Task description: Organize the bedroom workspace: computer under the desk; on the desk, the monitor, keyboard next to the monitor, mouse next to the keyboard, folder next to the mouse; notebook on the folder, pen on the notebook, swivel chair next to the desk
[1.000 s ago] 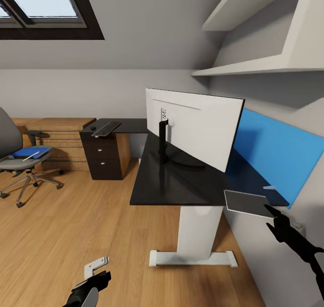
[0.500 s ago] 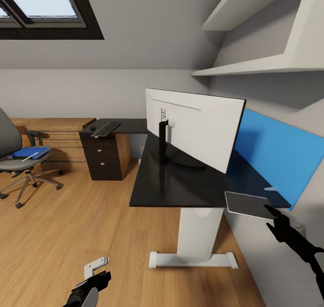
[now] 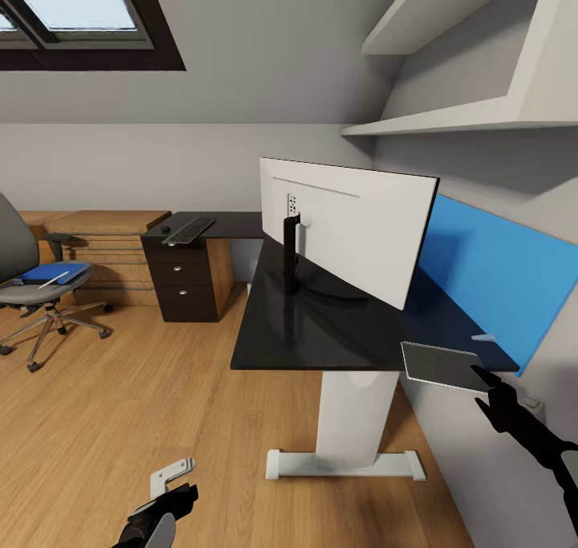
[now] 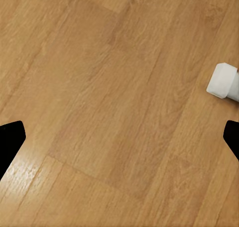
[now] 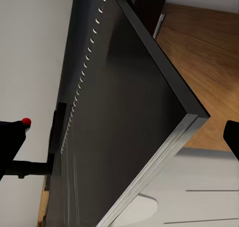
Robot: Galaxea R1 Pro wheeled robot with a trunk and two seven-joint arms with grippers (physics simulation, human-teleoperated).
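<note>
The monitor (image 3: pixel 353 227) stands on the black desk (image 3: pixel 321 331), its white back toward me. The keyboard (image 3: pixel 189 229) and mouse (image 3: pixel 165 229) lie on the desk's far left wing. At the left, the swivel chair (image 3: pixel 16 251) carries the blue folder (image 3: pixel 48 274) with the pen (image 3: pixel 54 278) on it. The notebook is in view. It hangs tilted at the desk's near right corner. My right gripper (image 3: pixel 484 387) is just below it, fingers apart, the upper one touching it. The notebook (image 5: pixel 129 117) spans the gap between those fingers (image 5: pixel 11 137). My left gripper (image 3: pixel 172 492) is open low over the floor.
Light wooden low shelving (image 3: pixel 104 227) and a dark drawer unit (image 3: pixel 185 283) stand at the back left. White wall shelves (image 3: pixel 449 115) hang above the desk's blue panel (image 3: pixel 498 283). Under the desk is its white pedestal (image 3: pixel 353 420), and wood floor (image 4: pixel 109 97) lies beneath my left gripper.
</note>
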